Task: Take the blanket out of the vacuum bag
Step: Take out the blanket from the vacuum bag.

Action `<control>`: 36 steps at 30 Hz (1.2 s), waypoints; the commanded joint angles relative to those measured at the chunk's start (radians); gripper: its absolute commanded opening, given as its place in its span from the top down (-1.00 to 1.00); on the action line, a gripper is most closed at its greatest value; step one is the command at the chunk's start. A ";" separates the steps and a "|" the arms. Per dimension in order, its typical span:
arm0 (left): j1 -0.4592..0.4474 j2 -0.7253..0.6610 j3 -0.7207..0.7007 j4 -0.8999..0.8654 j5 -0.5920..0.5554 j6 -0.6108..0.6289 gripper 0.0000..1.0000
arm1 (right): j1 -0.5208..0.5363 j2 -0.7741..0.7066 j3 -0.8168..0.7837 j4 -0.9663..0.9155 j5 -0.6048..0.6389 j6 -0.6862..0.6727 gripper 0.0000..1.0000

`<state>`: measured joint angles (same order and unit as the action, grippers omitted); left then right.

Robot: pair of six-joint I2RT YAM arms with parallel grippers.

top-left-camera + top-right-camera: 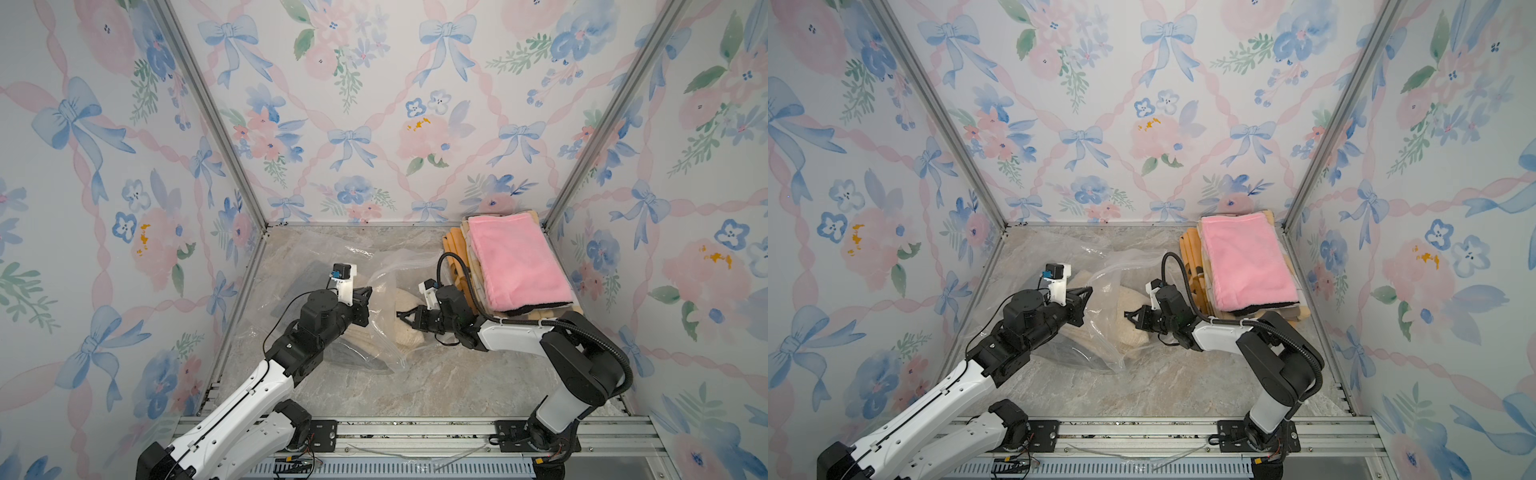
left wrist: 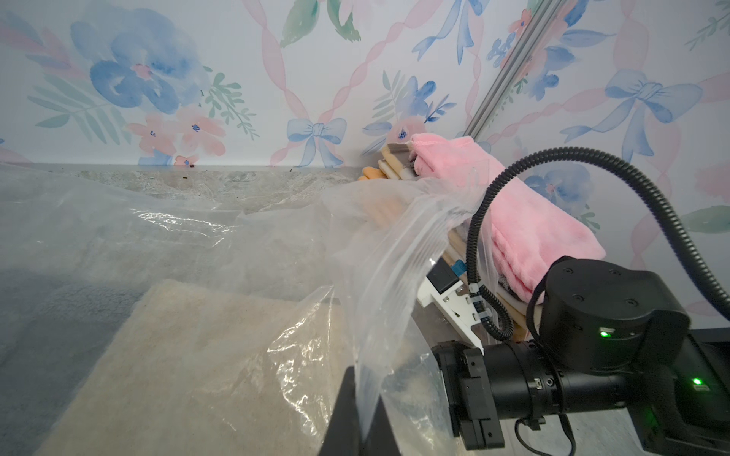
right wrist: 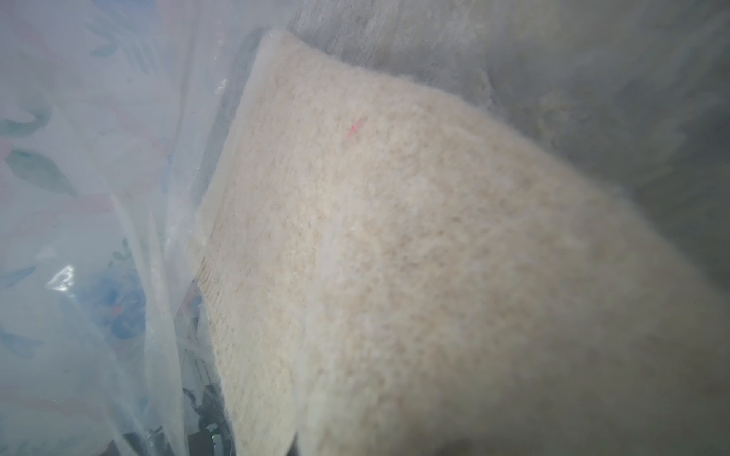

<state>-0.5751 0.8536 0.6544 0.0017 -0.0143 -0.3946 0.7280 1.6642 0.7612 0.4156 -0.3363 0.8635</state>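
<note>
Blanket [image 1: 409,332]: cream, folded, inside the vacuum bag [image 1: 386,270], near the table [image 1: 436,382] centre; not yet out.
Vacuum bag: clear, crumpled, spread toward the back left corner, mouth opening toward the right edge.
Left gripper [image 1: 366,294]: clamped on the upper lip of the mouth, holding it raised.
Right gripper [image 1: 402,315]: inside the mouth, jaws together at the blanket's edge; cloth between them not confirmable.
Step in hand: drawing the blanket out.
Recommended: keep the lip high and taut; pull low and straight toward the right edge; verify the catch early, regrip deeper if slipping.
Pink stack [image 1: 519,266]: back right corner, near the pull path.
</note>
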 commanded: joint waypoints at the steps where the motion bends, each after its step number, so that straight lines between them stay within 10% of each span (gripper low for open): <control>1: 0.006 -0.006 0.006 0.014 -0.011 0.013 1.00 | -0.008 -0.100 0.044 -0.049 -0.034 -0.047 1.00; 36: 0.011 -0.026 -0.010 0.021 -0.013 0.033 1.00 | -0.009 -0.447 0.453 -0.744 0.210 -0.256 1.00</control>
<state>-0.5732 0.8402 0.6506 0.0200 -0.0216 -0.3862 0.7200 1.2621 1.1213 -0.2028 -0.2279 0.7013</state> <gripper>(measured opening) 0.048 0.064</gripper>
